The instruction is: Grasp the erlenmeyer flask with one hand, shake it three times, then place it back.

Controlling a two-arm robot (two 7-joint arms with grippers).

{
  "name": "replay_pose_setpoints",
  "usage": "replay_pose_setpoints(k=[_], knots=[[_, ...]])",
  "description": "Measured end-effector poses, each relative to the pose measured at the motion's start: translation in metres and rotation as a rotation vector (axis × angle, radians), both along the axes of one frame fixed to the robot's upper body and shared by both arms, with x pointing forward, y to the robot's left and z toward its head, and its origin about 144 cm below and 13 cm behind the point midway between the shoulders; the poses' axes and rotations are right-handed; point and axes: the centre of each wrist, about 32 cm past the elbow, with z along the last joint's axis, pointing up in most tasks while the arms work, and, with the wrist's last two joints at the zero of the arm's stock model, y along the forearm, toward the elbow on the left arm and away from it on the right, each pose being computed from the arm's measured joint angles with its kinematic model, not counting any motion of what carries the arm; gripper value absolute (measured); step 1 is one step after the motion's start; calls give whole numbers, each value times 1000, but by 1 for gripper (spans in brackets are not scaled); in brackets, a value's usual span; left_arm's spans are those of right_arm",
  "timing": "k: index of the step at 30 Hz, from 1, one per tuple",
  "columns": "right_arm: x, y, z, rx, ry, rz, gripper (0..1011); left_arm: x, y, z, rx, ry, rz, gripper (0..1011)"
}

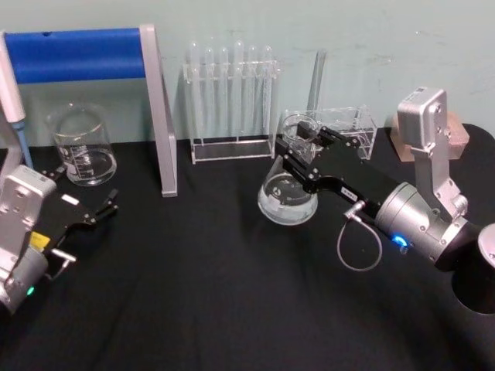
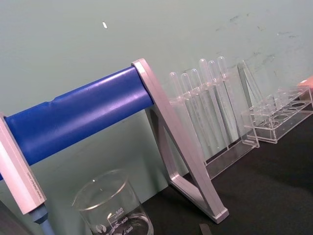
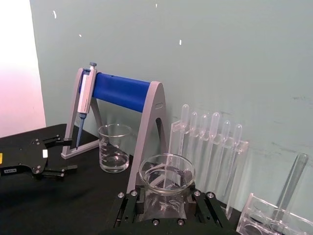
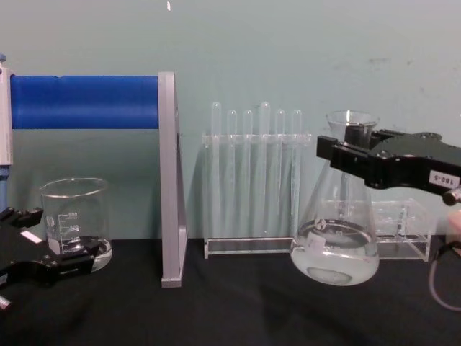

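the erlenmeyer flask hangs just off the right end of the test tube rack, a little nearer the robot than the rack. it is lifted clear of the black table and tilted, so its round base shows from below in the chest view. a shallow pool of clear liquid sits in the wide bottom, and the rest of the cone is empty. the right gripper is closed on the flask's neck just under the flared rim, one black finger on each side. in the right wrist view the open mouth of the flask sits between those fingers.

the rack holds six thin tubes upright, and they look empty. well to the left of the rack, past the grey leg of the blue-barred stand, stands a straight-sided beaker with what looks like a thin layer of clear liquid at its bottom. the left gripper rests farther left of the rack than the stand, just on the robot's side of the beaker, its fingers spread apart with nothing between them.
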Motion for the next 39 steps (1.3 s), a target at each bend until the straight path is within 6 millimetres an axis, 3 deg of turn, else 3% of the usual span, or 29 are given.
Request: replay_pose_setpoints(k=[18,39], knots=[[-1,7,-2,-7,10,9,456,0,0,0,0,0,0,1001],[-18,51,-3,2,36,230,456,0,0,0,0,0,0,1001]])
